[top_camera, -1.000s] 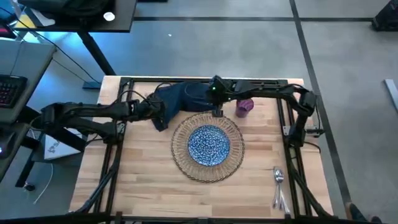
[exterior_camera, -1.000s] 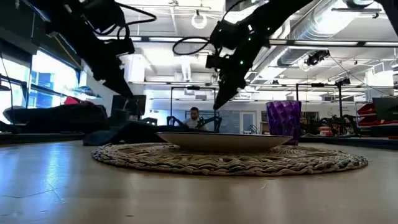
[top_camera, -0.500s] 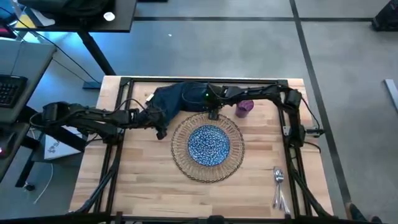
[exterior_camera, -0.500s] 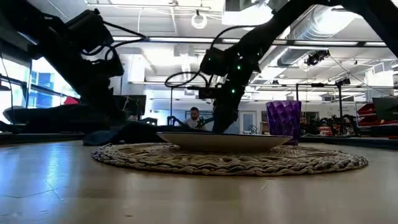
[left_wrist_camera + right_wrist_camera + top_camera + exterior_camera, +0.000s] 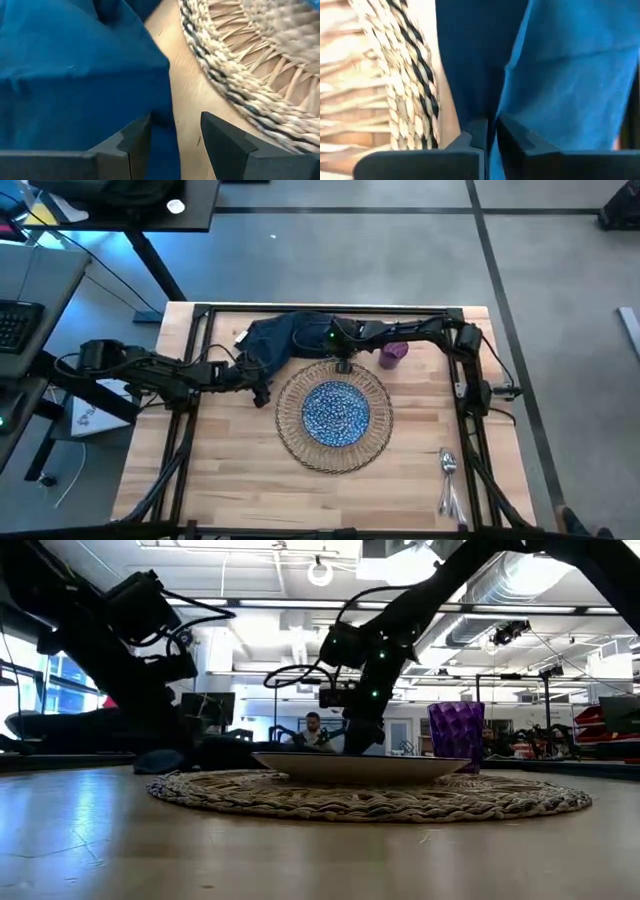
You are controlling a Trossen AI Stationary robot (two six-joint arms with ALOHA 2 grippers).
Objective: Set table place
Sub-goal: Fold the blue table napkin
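Left gripper [image 5: 262, 392] hovering low at napkin's near-left corner, fingers [image 5: 131, 142] standing apart, one over cloth edge, other over bare table [image 5: 220, 470]. Napkin [image 5: 285, 338] lying crumpled at far side, just beyond both grippers. Mat [image 5: 334, 416] sitting right of left gripper and in front of right one, just beside each, plate [image 5: 336, 412] resting on it. Right gripper [image 5: 343, 364] pressing down at mat's far rim, fingers [image 5: 517, 137] pinching napkin fold. Cup [image 5: 393, 352] standing just right of right gripper. Cutlery [image 5: 449, 480] lying well apart, near right edge.
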